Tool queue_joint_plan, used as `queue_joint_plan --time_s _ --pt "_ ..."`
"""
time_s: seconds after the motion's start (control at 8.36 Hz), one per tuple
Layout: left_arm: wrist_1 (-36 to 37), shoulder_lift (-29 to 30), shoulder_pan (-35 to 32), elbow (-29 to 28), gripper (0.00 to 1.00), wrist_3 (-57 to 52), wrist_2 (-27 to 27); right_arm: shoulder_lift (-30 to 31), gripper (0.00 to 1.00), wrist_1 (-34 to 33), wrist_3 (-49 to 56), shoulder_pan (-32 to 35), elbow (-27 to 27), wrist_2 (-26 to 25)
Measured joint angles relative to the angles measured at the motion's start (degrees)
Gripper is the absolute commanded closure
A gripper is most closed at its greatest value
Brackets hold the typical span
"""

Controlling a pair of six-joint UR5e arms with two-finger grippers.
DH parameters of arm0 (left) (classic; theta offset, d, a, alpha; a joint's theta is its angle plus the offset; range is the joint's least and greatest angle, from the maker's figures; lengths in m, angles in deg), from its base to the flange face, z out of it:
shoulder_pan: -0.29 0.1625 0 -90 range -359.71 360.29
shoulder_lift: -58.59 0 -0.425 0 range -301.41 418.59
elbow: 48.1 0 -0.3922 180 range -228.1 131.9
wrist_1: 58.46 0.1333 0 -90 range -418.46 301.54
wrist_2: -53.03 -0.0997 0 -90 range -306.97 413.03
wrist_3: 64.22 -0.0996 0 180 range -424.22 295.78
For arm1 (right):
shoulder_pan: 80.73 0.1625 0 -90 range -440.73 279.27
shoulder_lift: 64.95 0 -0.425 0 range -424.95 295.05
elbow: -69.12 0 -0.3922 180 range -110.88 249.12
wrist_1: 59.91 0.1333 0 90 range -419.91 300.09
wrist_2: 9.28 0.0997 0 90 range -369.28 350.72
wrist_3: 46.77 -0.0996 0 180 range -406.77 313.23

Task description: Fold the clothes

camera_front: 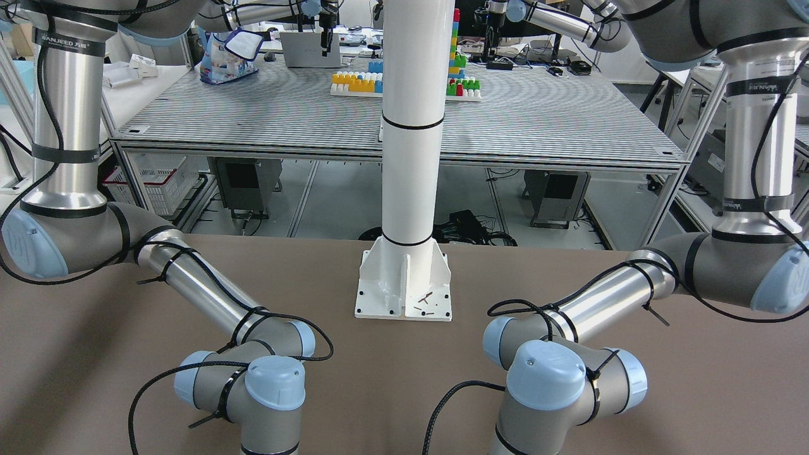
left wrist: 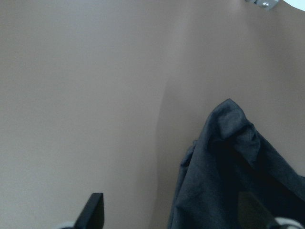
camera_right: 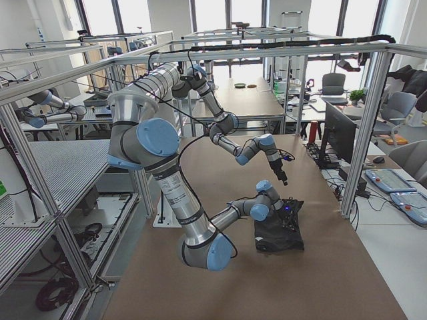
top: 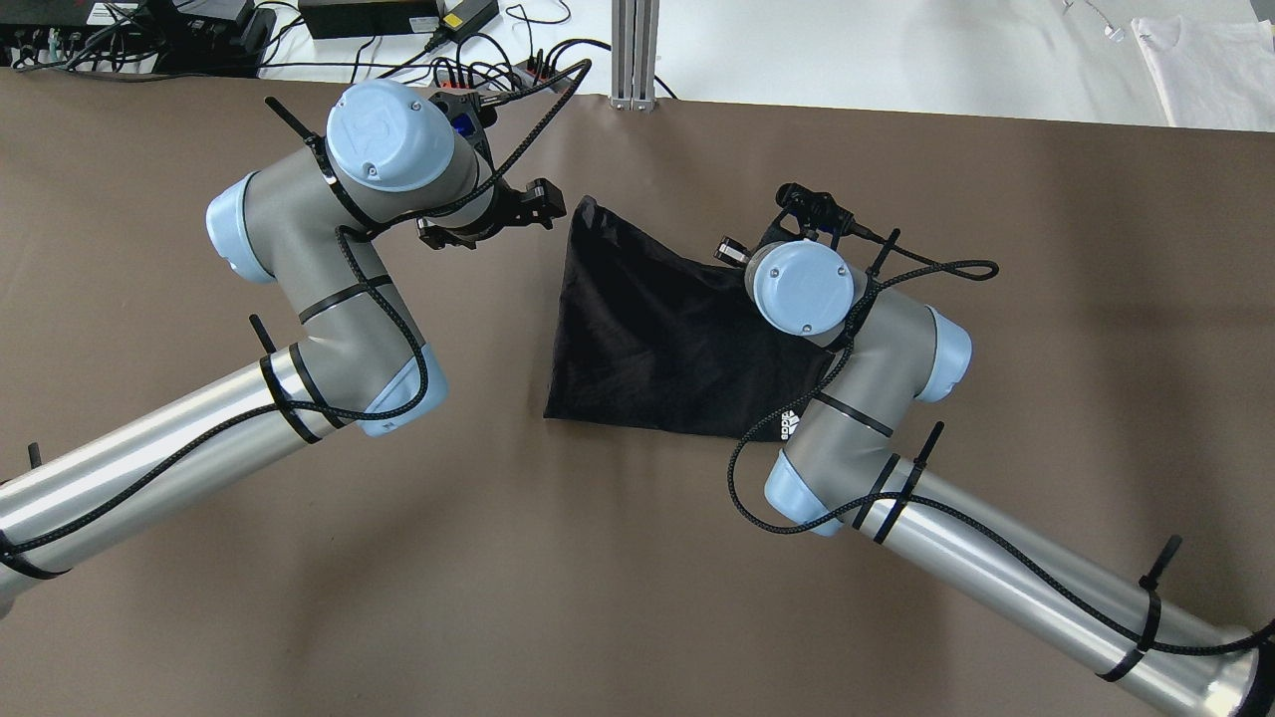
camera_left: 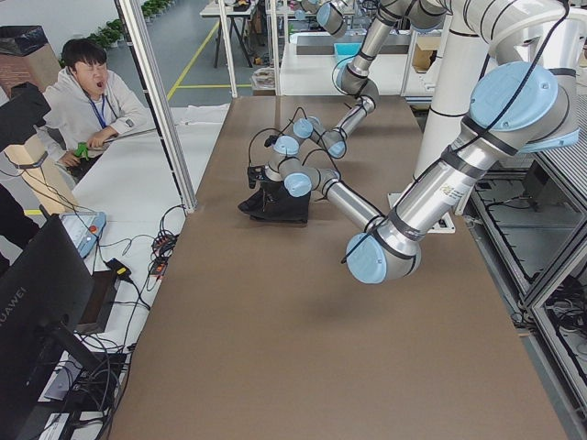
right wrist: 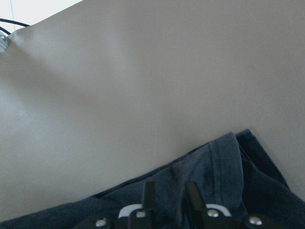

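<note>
left end effector [left wrist: 171, 212] and right end effector [right wrist: 170, 193] angled down at black cloth [top: 657, 339]
left one apart, right one opening at the cloth; monitor [camera_left: 37, 312] reads "huawei"

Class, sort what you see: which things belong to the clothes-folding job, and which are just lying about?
Belongs to the job: black cloth, left gripper, right gripper.

Just lying about: white pole, toy blocks on the rear table, power adapter beyond the table's far edge.
</note>
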Motion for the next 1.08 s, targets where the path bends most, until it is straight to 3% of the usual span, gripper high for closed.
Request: queue_joint_plan --time_s 0.24,0.48,1.08 --pt "0.35 0.11 -1.03 0.69 0.00 -0.71 0.85 0.32 0.06 -0.13 8.29 3.50 -0.75 4.86" --pt "0.72 -1.73 -5.58 1.31 0.00 -5.07 5.38 4.87 0.06 -0.76 20.97 8.13 -3.96 10.44" --pt "0.93 -20.96 -24.85 6.73 0.00 -40.96 11.54 23.66 0.06 -10.89 65.47 23.76 -19.26 14.67"
